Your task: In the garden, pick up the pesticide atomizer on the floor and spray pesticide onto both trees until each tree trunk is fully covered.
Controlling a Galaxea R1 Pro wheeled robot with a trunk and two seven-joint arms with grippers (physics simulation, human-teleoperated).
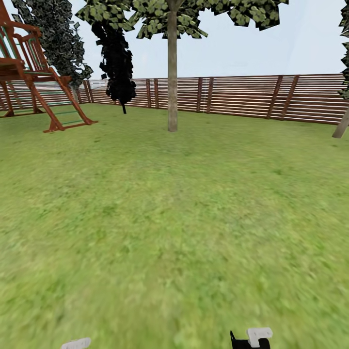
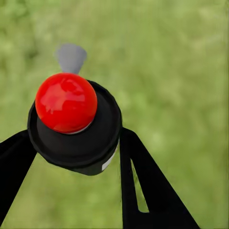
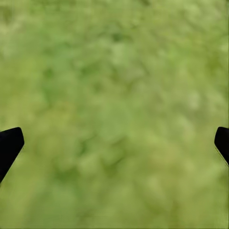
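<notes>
From the head camera, a grass lawn (image 1: 174, 232) runs to a slatted wooden fence (image 1: 252, 97). One grey-tan tree trunk (image 1: 172, 72) stands upright mid-lawn, a near-black tree (image 1: 118, 63) and a red-brown play frame (image 1: 34, 72) to its left.

At the left wrist, the left gripper (image 2: 78, 152) has its jaws closed on the pesticide atomizer (image 2: 71, 124), red knob toward the camera.

At the right wrist, the right gripper (image 3: 114, 143) has its jaws spread wide above grass.

One grey-tan tree trunk (image 1: 172, 72) stands centrally, another (image 1: 341, 126) at the right edge, plus one black tree (image 1: 118, 58), one play frame (image 1: 34, 72) and one atomizer (image 2: 76, 124).
</notes>
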